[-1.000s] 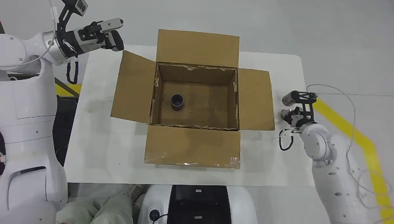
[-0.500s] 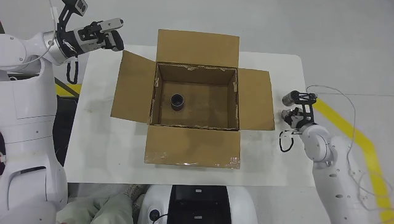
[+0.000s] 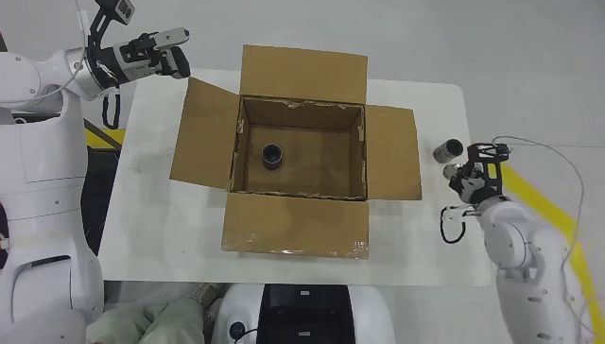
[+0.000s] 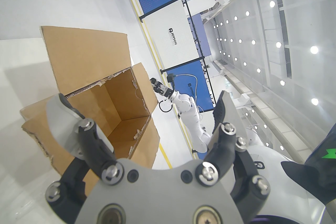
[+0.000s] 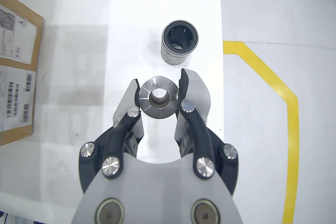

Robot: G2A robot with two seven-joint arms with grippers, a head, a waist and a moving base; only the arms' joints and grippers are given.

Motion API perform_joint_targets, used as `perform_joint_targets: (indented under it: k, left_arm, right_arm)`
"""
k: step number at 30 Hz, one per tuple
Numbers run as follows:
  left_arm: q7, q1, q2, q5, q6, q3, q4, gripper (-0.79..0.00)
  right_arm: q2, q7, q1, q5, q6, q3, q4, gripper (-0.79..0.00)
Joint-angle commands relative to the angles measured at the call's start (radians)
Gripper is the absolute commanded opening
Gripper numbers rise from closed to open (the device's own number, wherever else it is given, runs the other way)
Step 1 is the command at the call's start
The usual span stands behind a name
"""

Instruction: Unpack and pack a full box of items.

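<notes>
The right gripper is hanging over the table's right edge, its fingers clamping a steel ring. A linear bearing is standing upright just beyond the fingertips, apart from them. The cardboard box is sitting open at mid-table, with a dark cylinder resting inside. The left gripper is hanging spread wide off the far left corner.

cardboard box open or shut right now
Open: all four flaps of the cardboard box are folded outward, and the top view shows its floor with one dark cylinder on it.
</notes>
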Motion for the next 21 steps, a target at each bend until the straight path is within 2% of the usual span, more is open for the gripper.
perform_joint_targets:
  k: [1, 14, 21]
  left_arm:
    - [0.0, 0.0, 0.0, 0.0, 0.0, 0.0, 0.0, 0.0]
    - [0.0, 0.0, 0.0, 0.0, 0.0, 0.0, 0.0, 0.0]
    - [0.0, 0.0, 0.0, 0.0, 0.0, 0.0, 0.0, 0.0]
  right_arm:
    - [0.001, -0.006, -0.017, -0.004, 0.003, 0.008, -0.033, -0.785]
    - [0.001, -0.089, -0.094, 0.009, -0.017, 0.044, -0.234, -0.785]
    - [0.001, -0.126, -0.091, -0.001, -0.045, 0.016, -0.3, -0.785]
